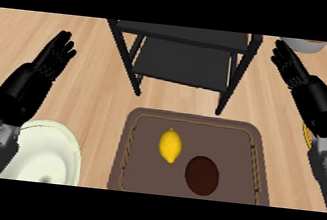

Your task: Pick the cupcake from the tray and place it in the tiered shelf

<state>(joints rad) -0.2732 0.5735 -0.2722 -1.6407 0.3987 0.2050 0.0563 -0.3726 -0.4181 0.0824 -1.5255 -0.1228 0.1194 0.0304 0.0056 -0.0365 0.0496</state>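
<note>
No part of the task is seen to be done. The cupcake (202, 175), viewed from above as a dark brown oval, is found on the tray (134, 172), below and to the left of the right hand (290, 66) and well apart from it. A lemon (170, 145) lies just beside the cupcake, up and to its left, on the same tray. The shelf (181, 58) stands directly to the left of the right hand, beyond the tray; nothing is seen on its top tier.

Both the pick and the placement are judged to remain.

The right hand is held with fingers straight and raised; nothing is gripped or touched by it. The left hand (53, 57) is shown at the left edge in the same state: fingers straight, nothing held. A plate (46, 157) lies below it, near the forearm.

For the pick, the right hand would need to be lowered toward the tray, with the lemon kept clear of the fingers.
</note>
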